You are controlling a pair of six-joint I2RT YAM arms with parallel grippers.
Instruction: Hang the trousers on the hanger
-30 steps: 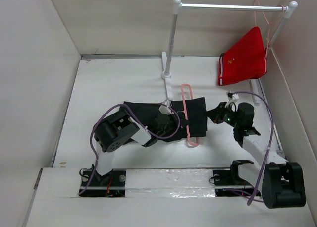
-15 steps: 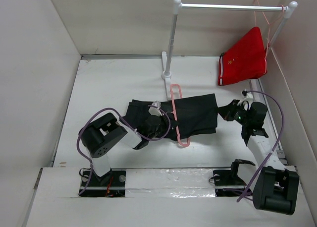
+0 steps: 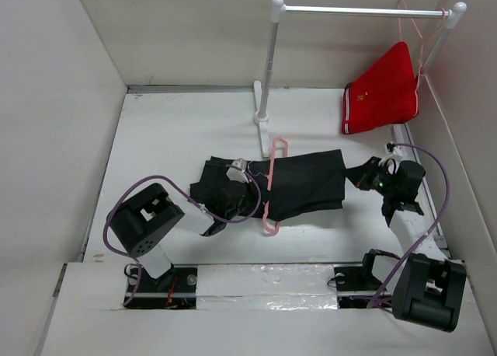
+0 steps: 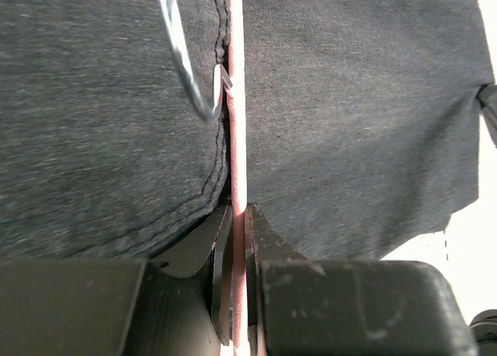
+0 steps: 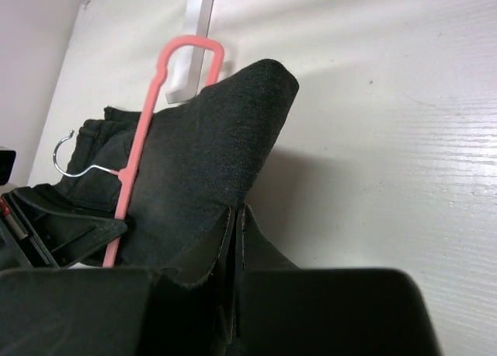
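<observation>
Pinching the hanger (image 4: 237,99) bar, the left end effector (image 4: 239,214) is sitting mid-cloth while the right end effector (image 5: 235,214) is clenching an end of the trousers (image 3: 307,183), which are lying lengthwise between them.

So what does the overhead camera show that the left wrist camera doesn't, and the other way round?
Only the overhead view shows the clothes rail with red shorts hanging from it, and the whole right gripper at the right end of the trousers. Only the left wrist view shows, close up, the left gripper pinched shut on the thin pink bar of the hanger. Both show the dark trousers lying flat with the hanger across them.
</observation>
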